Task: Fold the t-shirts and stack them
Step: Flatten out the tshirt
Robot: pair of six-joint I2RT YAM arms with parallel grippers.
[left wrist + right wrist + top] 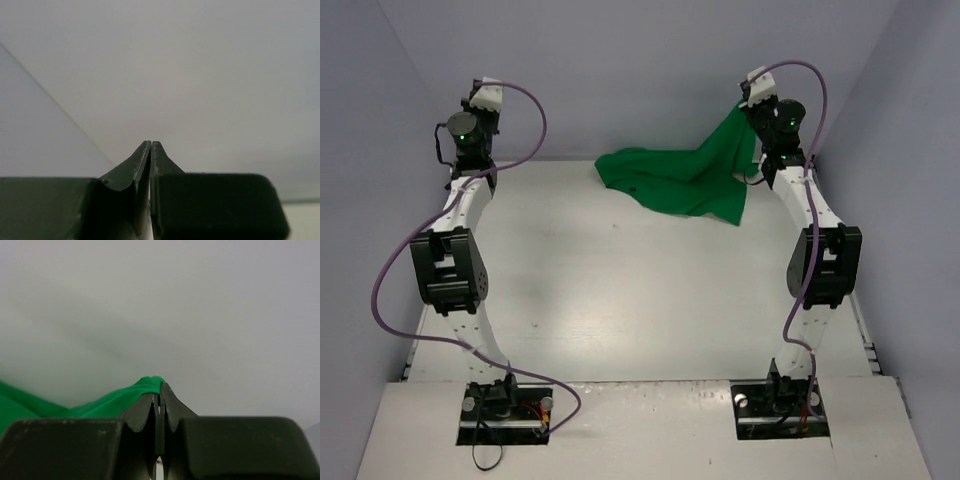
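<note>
Currently the right jaws pinch a thin fold of the green t-shirt (680, 182), holding it raised at the upper right of the top view while the rest lies crumpled on the far counter (620, 290); the left jaws are pressed together on nothing at upper left. Probable fault: the shallow pinch slips under the cloth's weight, or single-point lifting leaves it bunched.

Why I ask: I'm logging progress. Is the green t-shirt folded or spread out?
Neither: the t-shirt lies crumpled on the table, one part pinched and raised by the right arm's shut fingers.
</note>
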